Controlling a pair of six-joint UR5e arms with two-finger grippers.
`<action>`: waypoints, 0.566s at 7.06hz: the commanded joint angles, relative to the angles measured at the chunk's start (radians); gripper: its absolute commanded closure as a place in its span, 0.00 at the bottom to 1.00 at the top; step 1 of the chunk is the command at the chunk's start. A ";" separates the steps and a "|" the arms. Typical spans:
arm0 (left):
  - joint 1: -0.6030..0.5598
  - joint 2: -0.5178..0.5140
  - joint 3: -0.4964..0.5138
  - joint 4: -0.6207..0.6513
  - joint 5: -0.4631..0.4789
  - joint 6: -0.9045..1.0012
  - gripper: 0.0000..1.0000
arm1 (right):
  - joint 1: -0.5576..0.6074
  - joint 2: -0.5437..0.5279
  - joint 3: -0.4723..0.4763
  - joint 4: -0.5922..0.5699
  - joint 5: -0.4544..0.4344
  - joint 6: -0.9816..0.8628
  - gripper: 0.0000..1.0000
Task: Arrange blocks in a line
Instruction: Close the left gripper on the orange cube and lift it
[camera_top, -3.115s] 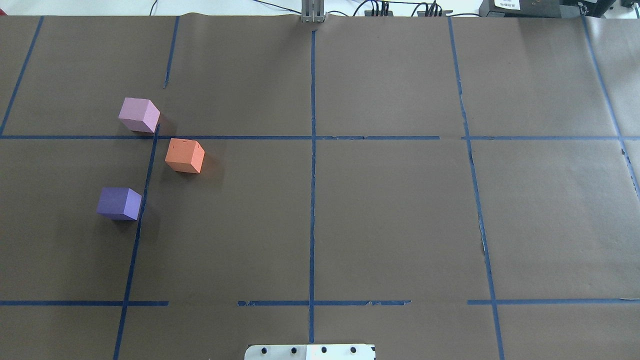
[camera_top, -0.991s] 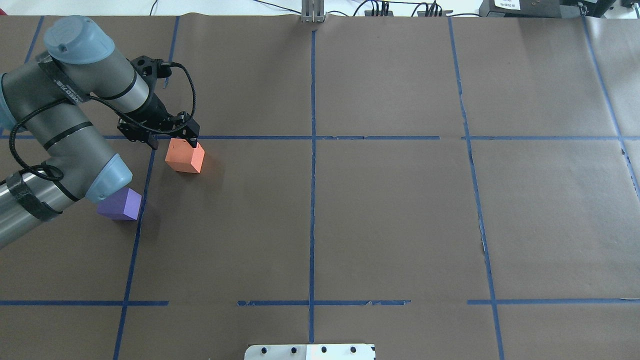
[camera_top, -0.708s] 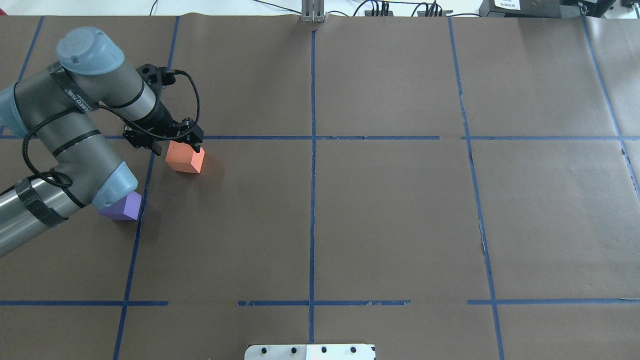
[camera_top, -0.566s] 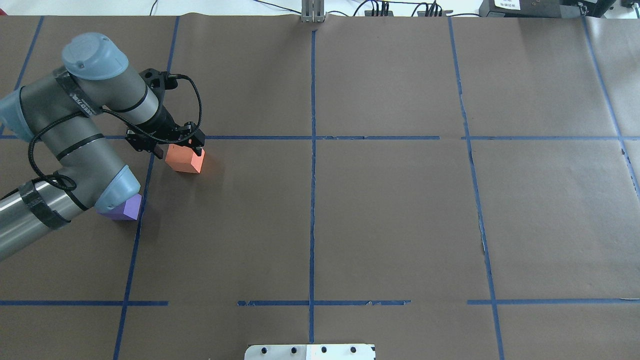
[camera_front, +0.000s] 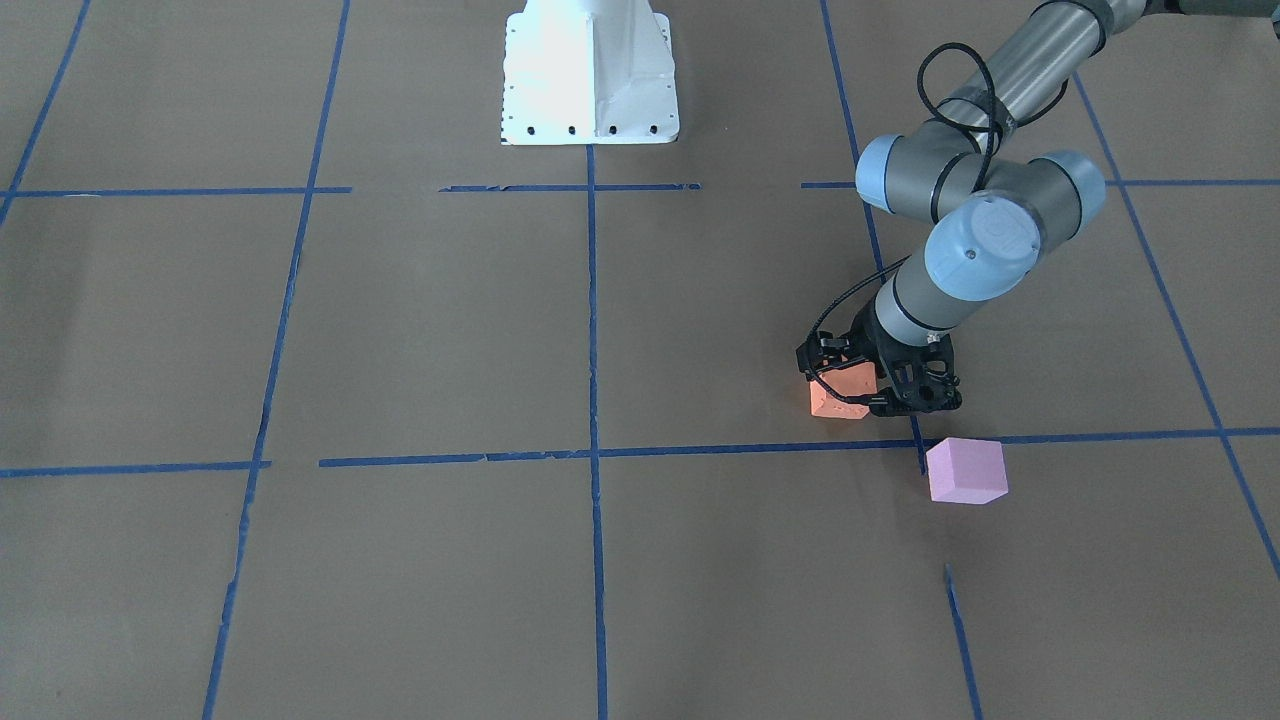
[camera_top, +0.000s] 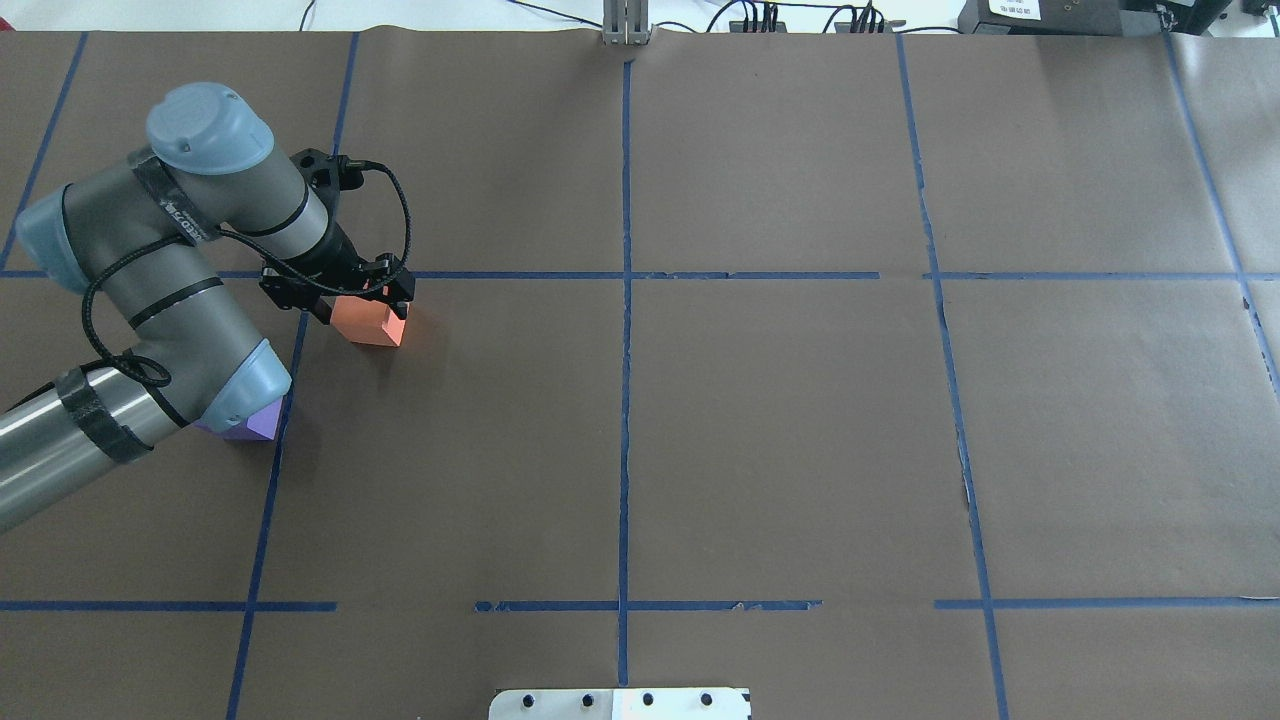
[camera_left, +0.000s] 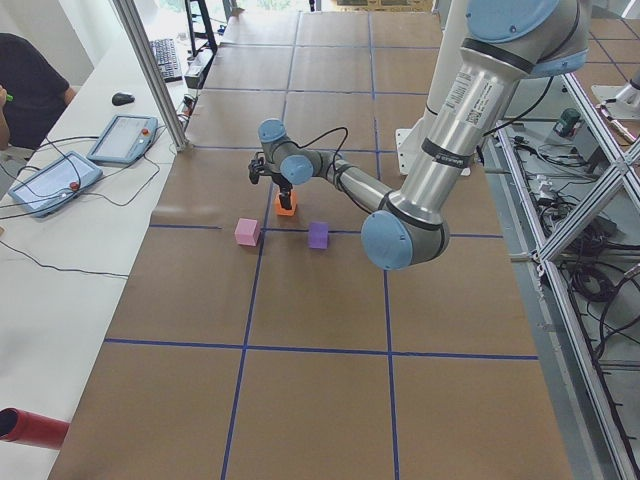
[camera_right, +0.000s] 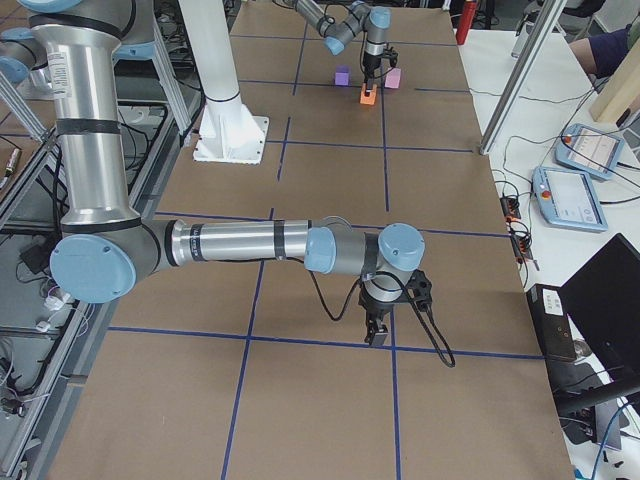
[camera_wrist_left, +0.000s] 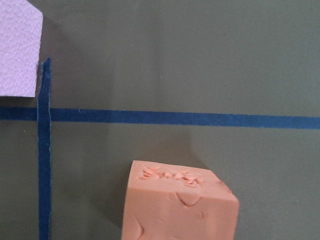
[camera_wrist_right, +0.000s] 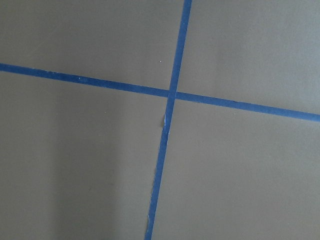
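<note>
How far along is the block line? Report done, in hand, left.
Done: nothing; the orange block, pink block and purple block lie apart, not in a row. In hand: the left gripper straddles the orange block, jaws open. Left: grip it, then line up all three.

The grey tubular left arm (camera_top: 200, 310) has pale-blue joint caps, black tape bands and a looping black cable (camera_top: 409, 222). The left gripper (camera_top: 360, 312) is black. The white metal base plate (camera_front: 590, 70) shows dark screw holes.
</note>
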 joint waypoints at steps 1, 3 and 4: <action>0.003 -0.008 0.021 -0.018 0.024 0.001 0.06 | 0.000 0.000 0.000 0.000 0.000 0.000 0.00; 0.016 -0.004 0.027 -0.041 0.028 0.000 0.08 | 0.000 0.000 0.000 0.000 0.000 0.000 0.00; 0.017 -0.007 0.030 -0.042 0.026 0.000 0.14 | 0.000 0.000 0.000 0.000 0.000 0.000 0.00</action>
